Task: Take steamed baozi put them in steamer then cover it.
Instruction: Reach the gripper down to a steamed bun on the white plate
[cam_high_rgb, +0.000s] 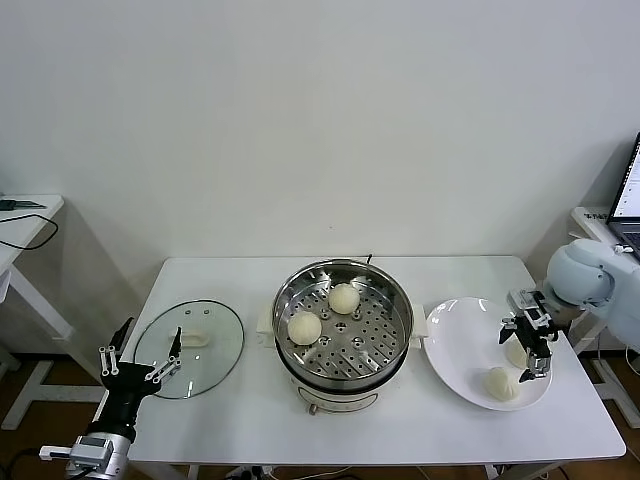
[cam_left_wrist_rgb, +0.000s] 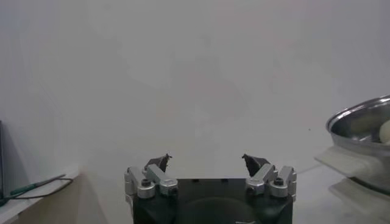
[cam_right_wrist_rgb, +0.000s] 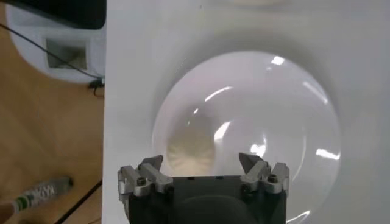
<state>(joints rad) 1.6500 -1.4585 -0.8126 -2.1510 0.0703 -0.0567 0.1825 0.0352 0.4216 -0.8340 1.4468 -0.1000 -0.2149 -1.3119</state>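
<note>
I am hovering my right end effector (cam_high_rgb: 533, 347), spread wide, over a baozi (cam_high_rgb: 516, 351); centring before closing gently.

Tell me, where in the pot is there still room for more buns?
Inside the steamer, two baozi sit on the back and left of the tray. The tray's front and right stay bare. The right gripper hangs open over the plate, where two more wait. The left gripper is open beside the cover.
</note>
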